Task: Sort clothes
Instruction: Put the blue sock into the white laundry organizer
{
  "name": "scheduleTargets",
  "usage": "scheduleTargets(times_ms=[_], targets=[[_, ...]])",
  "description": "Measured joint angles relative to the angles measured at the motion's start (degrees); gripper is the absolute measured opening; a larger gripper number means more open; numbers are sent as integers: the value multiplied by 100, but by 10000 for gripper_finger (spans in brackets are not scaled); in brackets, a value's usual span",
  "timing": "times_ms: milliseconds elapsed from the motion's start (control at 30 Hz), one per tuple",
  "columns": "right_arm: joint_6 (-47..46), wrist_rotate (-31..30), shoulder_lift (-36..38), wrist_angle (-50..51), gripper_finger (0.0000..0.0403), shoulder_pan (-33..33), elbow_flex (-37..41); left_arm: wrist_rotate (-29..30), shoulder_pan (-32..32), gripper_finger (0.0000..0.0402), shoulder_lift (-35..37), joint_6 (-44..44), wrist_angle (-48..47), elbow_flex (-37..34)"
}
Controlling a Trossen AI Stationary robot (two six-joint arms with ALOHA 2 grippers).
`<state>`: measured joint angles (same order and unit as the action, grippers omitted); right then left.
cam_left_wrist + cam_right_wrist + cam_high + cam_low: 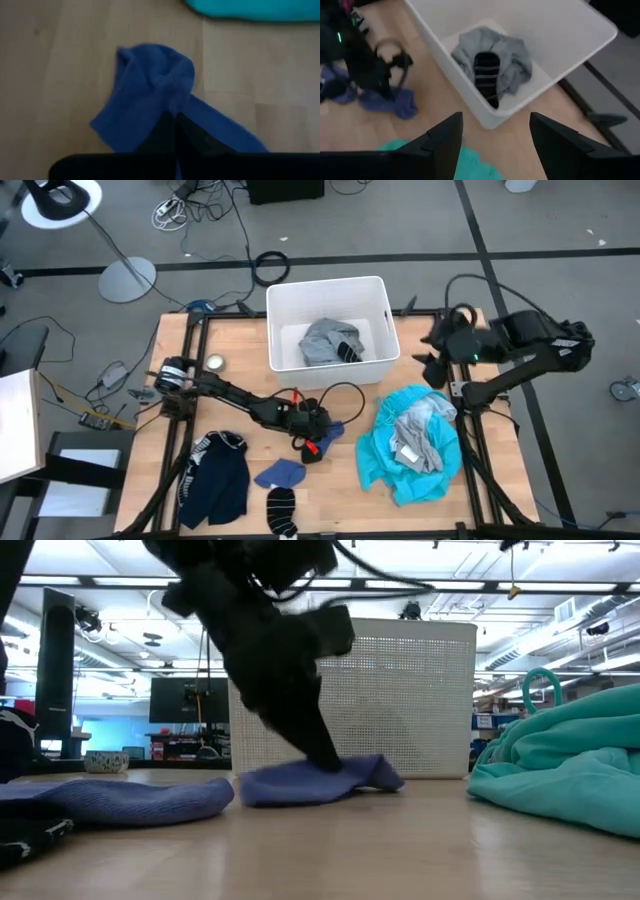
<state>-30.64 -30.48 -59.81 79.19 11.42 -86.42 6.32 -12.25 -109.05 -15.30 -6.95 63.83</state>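
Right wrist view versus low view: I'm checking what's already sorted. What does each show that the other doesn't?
Only the right wrist view looks inside the white rectangular plastic bin: a crumpled grey garment with a black striped sock on top. Its own right claw is open. Only the low view shows the bin's perforated wall. Both show the turquoise garment and the left claw shut on the small blue cloth piece.

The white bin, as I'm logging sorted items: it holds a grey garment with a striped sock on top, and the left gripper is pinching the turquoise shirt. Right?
Not quite. The left gripper is shut on a small blue piece, not the turquoise shirt, as the left wrist view shows. The white bin does hold a grey garment with a striped sock on top.
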Motion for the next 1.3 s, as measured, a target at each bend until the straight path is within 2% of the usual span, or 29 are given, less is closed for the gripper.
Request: scheduleTargets(times_ms=[233, 367, 533, 667, 800, 1000, 1133, 1300], targets=[[-1378, -544, 1040, -608, 229, 1479, 1918, 31, 0, 1, 494, 168, -172, 2], [-1770, -1110, 1456, -1374, 229, 2188, 3133, 46, 20, 0, 892, 284, -286, 4], [-2020, -1548, 1604, -2654, 229, 2698, 4332, 49, 89, 0, 1523, 375, -469, 4], [-1971, -1725, 1511, -3986, 229, 2903, 5146, 49, 223, 0, 2138, 543, -558, 4], [-1494, -1833, 1368, -5869, 229, 3045, 6036, 74, 469, 0, 2856, 794, -565, 15], [-916, -1838, 1127, -8398, 229, 3054, 7025, 109, 1181, 0, 3751, 1238, -871, 97], [-510, -1818, 1023, -9070, 229, 2935, 7207, 130, 1872, 0, 3925, 1657, -1538, 555], [-369, -1718, 980, -9216, 229, 2833, 7155, 134, 2716, 11, 3895, 1828, -1623, 754]])
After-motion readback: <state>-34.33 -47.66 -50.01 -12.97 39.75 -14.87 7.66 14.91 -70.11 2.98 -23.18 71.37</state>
